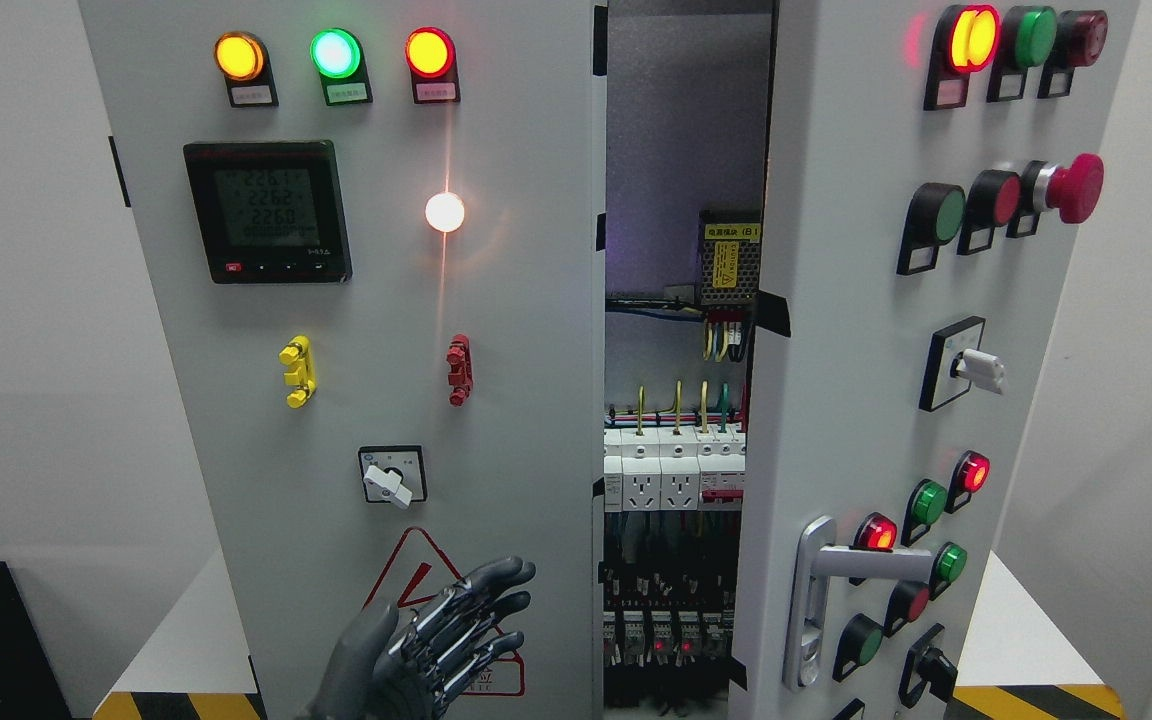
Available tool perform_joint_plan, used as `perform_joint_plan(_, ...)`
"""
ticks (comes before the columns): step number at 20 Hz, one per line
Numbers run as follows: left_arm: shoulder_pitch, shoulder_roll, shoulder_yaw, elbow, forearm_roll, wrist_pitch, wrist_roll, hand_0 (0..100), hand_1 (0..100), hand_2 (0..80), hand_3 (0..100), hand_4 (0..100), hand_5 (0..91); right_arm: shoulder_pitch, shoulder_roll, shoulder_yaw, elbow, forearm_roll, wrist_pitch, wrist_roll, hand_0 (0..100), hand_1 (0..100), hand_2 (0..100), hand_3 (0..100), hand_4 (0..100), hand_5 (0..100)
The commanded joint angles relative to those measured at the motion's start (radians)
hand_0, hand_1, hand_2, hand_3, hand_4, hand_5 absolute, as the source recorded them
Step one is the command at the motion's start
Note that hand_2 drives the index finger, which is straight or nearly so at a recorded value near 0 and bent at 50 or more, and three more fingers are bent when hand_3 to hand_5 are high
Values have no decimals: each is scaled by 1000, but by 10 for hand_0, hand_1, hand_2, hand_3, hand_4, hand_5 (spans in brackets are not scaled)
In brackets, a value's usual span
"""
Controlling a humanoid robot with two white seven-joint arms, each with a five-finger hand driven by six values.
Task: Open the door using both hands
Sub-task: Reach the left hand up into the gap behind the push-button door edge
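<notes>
We see our left hand (446,640) with fingers spread and holding nothing, in front of the left door (376,400). Up and right of it the right door (836,400) (its handle (821,600) untouched) stands ajar.

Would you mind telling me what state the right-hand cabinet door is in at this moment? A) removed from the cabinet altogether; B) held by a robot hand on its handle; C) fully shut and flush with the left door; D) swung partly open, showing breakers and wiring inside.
D: the right door is angled outward, with breakers and wiring visible in the gap beside the left door, and nothing grips its handle; the left hand hovers before the left door.
</notes>
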Motion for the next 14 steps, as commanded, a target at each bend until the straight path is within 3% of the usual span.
perform_joint_plan(1, -217, 8, -79, -3, 169, 28, 0, 0, 0, 0, 0, 0, 0, 0, 0, 0, 0, 0, -1, -1, 191, 0, 0, 0, 0, 0)
perform_joint_plan(7, -457, 2, -201, 31, 381, 35, 1, 0, 0, 0, 0, 0, 0, 0, 0, 0, 0, 0, -1, -1, 191, 0, 0, 0, 0, 0)
perform_joint_plan(14, -635, -38, -294, 89, 478, 100, 1, 0, 0, 0, 0, 0, 0, 0, 0, 0, 0, 0, -1, 1, 191, 0, 0, 0, 0, 0)
